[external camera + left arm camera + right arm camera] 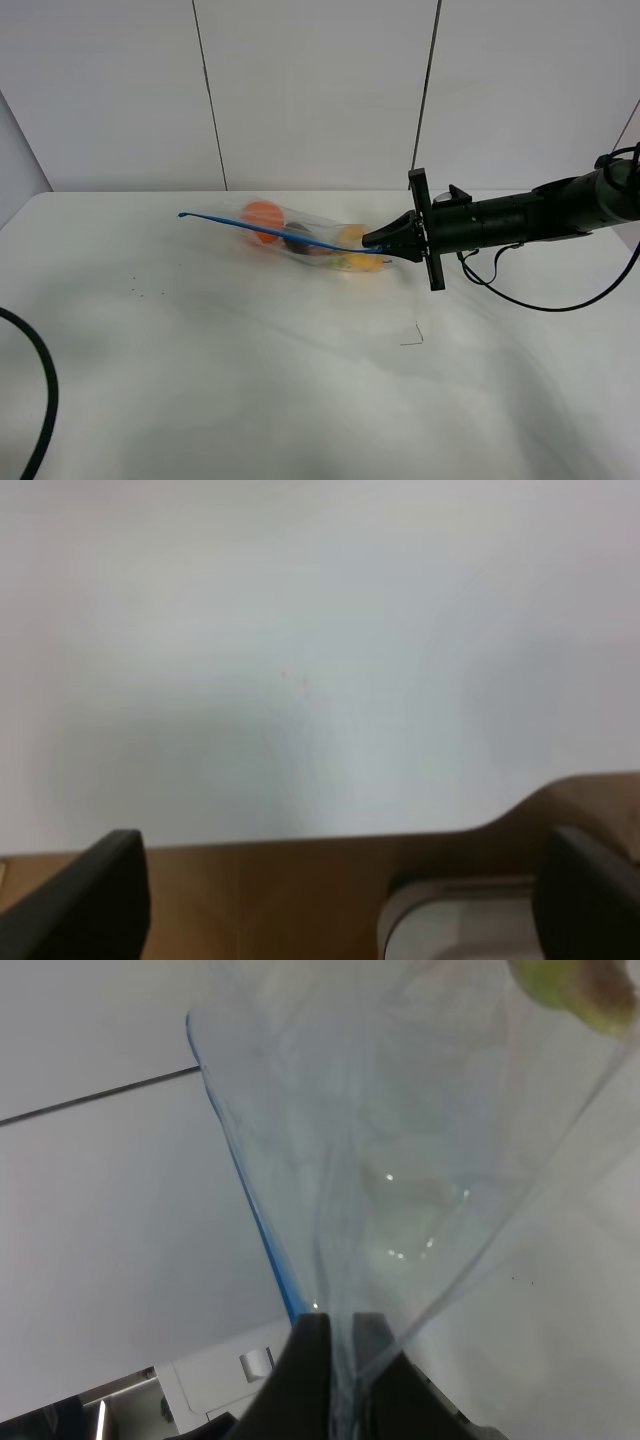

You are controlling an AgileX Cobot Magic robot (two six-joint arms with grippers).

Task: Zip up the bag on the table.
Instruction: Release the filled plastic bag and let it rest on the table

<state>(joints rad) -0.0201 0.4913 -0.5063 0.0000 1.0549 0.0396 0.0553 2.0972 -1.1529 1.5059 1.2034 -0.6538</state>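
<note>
Right gripper [385, 240] clenched on bag [300, 232] end, by blue zipper strip [250, 226].
Bag toward table [250, 380] far edge, well apart from side edges; left gripper [345, 890] jaws spread, holding nothing.

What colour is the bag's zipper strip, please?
Blue; the zipper strip of the clear plastic bag shows best in the exterior high view.

The bag [400, 1160] is pinched between the closed fingers of the right hand [340, 1360], and its clear plastic is fanned out away from the hand. Its blue zipper strip [255, 1210] is seen running off from the hand. Yellow-green produce [575, 990] is seen inside, far from the hand.
</note>
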